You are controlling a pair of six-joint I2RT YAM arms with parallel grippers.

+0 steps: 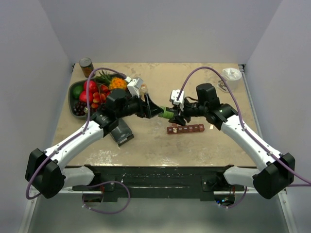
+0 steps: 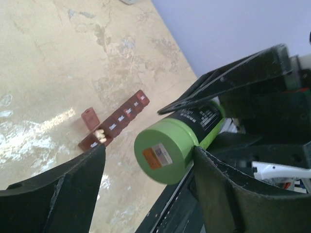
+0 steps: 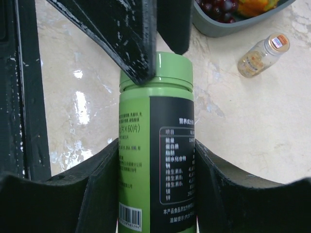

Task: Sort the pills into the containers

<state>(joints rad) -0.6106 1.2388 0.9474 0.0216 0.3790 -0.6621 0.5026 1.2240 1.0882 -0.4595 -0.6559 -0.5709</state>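
A green pill bottle (image 1: 166, 114) hangs level above the table between both arms. My right gripper (image 3: 155, 150) is shut on its labelled body (image 3: 158, 160). My left gripper (image 2: 149, 148) straddles the green cap (image 2: 165, 153): one finger (image 2: 214, 174) touches the cap's side, the other finger (image 2: 73, 184) stands a gap away, so it is open. The containers (image 1: 186, 129), a red-brown strip of small compartments, lie on the table just below the bottle. In the left wrist view the strip (image 2: 116, 121) has the lid second from one end raised and pale pills (image 2: 100, 136) in that compartment.
A dark fruit tray (image 1: 77, 97) sits at the back left, with a small amber bottle (image 3: 262, 54) beside it. A can (image 1: 86, 67) stands at the far left corner, a white crumpled object (image 1: 232, 75) at the far right. A dark grey block (image 1: 121, 132) lies under the left arm.
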